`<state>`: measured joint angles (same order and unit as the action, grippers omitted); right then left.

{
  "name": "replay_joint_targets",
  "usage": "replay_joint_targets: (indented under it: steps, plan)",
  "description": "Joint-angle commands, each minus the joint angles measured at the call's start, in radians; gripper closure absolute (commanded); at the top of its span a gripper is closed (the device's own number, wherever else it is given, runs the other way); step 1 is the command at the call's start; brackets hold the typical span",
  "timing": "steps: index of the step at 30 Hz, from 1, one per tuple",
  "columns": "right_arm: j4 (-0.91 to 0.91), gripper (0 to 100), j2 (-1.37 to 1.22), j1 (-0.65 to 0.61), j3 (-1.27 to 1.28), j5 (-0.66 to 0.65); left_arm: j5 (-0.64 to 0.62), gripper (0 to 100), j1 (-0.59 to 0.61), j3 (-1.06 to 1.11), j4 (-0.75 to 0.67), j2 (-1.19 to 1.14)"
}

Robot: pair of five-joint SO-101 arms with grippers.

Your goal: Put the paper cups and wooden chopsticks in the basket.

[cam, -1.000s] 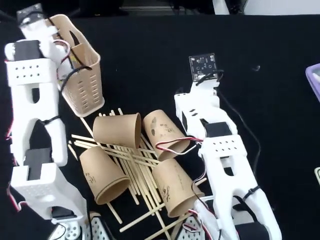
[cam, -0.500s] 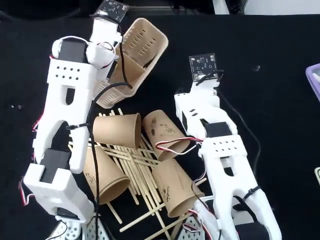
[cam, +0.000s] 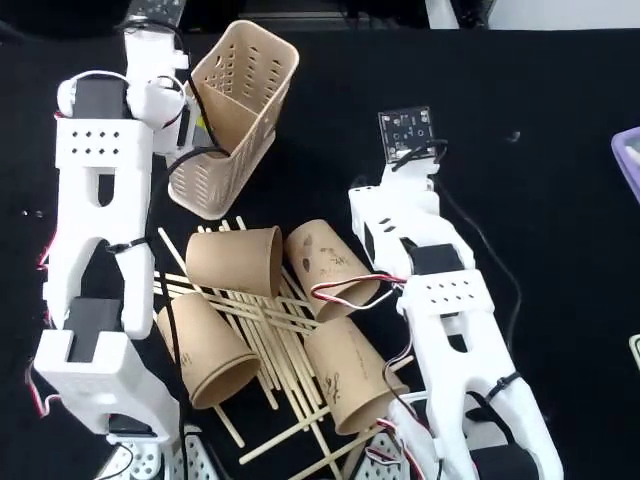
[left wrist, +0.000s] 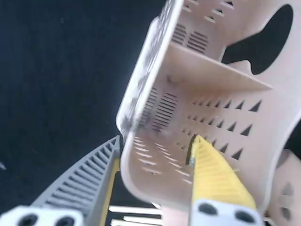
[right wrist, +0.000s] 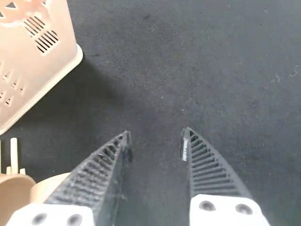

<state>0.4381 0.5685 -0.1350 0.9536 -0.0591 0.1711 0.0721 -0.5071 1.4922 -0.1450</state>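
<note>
The basket has swung back left, its thin wall between the open fingers of your left hand, your right hand spread above the bench; just beside the basket lie light, likely crushable paper cups, best taken gently at the rim, and thin, slippery wooden chopsticks.

Your left hand is open around the wall of the basket, tilted, upper left; four paper cups lie among wooden chopsticks lower centre on the counter.

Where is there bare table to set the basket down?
Bare table lies right of the right arm and beyond its tip, beside the basket. Between the arms, cups and chopsticks crowd it.
</note>
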Motion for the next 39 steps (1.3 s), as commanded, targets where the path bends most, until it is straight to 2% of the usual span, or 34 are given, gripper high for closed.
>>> replay_joint_targets:
  steps: [1,5,11,17,25,30,32,34,35,37,39]
  plan:
    - [-0.026,82.5,0.002,0.018,-0.012,0.002,-0.123,75,0.004,-0.145,0.089,0.044]
    - [-0.026,82.5,0.002,0.018,-0.012,0.0,-0.256,75,0.013,-0.274,0.178,0.037]
    - [-0.026,82.5,0.002,0.018,-0.008,-0.002,-0.334,75,0.013,-0.291,0.258,0.034]
    - [-0.026,82.5,0.002,0.018,-0.007,-0.002,-0.45,75,0.036,-0.191,0.256,0.034]
    - [-0.026,82.5,0.002,0.018,-0.007,-0.002,-0.559,73,0.101,-0.101,0.166,0.032]
    - [-0.026,82.5,0.002,0.018,-0.007,-0.002,-0.489,74,0.067,-0.024,0.157,0.041]
    - [-0.026,82.5,0.002,0.018,-0.007,-0.002,-0.446,82,0.048,-0.013,0.16,0.043]
    - [-0.026,82.5,0.002,0.018,-0.007,-0.002,-0.407,96,0.031,-0.016,0.152,0.041]
    - [-0.026,82.5,0.002,0.018,-0.007,-0.002,-0.385,98,0.027,-0.025,0.15,0.035]
    - [-0.026,82.5,0.002,0.018,-0.007,-0.002,-0.348,94,0.027,-0.025,0.15,0.035]
    - [-0.026,82.5,0.002,0.018,-0.007,-0.002,-0.284,96,0.03,-0.041,0.138,0.035]
